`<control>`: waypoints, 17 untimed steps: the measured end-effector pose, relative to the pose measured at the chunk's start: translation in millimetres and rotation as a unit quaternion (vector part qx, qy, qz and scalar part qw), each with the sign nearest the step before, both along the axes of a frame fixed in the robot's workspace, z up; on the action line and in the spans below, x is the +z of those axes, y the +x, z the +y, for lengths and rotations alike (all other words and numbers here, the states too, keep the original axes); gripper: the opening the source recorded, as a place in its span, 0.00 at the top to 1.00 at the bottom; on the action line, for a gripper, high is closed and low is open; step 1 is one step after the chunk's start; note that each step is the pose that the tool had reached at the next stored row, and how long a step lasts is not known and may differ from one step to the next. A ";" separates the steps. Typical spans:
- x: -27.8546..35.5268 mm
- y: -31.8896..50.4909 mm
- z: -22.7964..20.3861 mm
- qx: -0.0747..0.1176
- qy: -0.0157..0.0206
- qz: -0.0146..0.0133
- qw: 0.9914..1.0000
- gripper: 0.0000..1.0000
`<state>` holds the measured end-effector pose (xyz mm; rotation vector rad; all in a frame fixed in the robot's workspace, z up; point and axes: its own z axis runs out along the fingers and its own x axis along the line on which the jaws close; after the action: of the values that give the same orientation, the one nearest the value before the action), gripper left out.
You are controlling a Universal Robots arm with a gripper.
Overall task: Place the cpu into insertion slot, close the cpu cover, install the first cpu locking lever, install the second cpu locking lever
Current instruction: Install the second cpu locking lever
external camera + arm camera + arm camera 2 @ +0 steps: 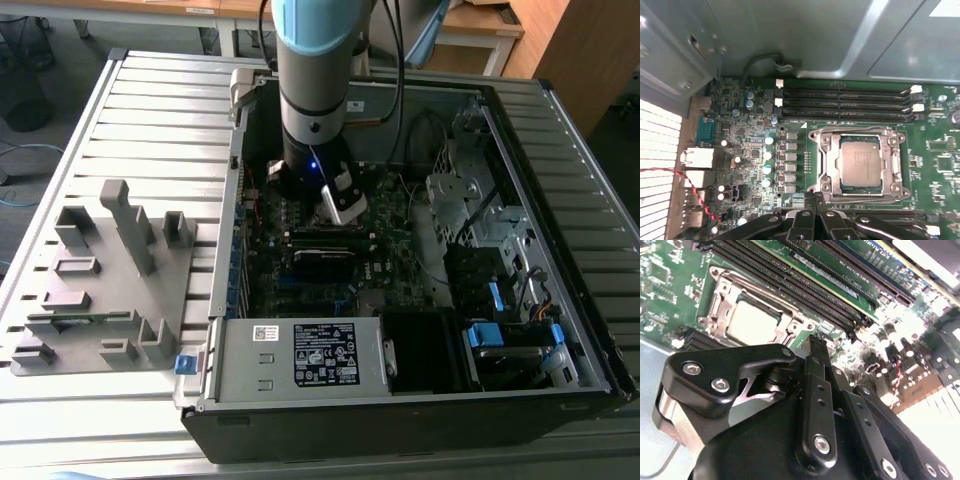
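The cpu (861, 161) is seen lying flat in the insertion slot (824, 165), with the cpu cover (896, 165) framing it, in both wrist views. Long black memory slots (845, 102) are run parallel along one edge of the socket, and rows of capacitors (768, 155) are lined along another. The gripper (814, 200) is held just beside the socket, its fingers (816, 347) drawn together on nothing. Case walls (520, 180) are seen enclosing the board in the exterior view.
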<state>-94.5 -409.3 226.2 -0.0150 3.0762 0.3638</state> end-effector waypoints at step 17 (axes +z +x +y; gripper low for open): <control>6.0 0.5 0.4 0.000 -0.005 0.000 1.000 0.89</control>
<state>-94.0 -408.8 232.2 -0.0154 3.0781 0.3478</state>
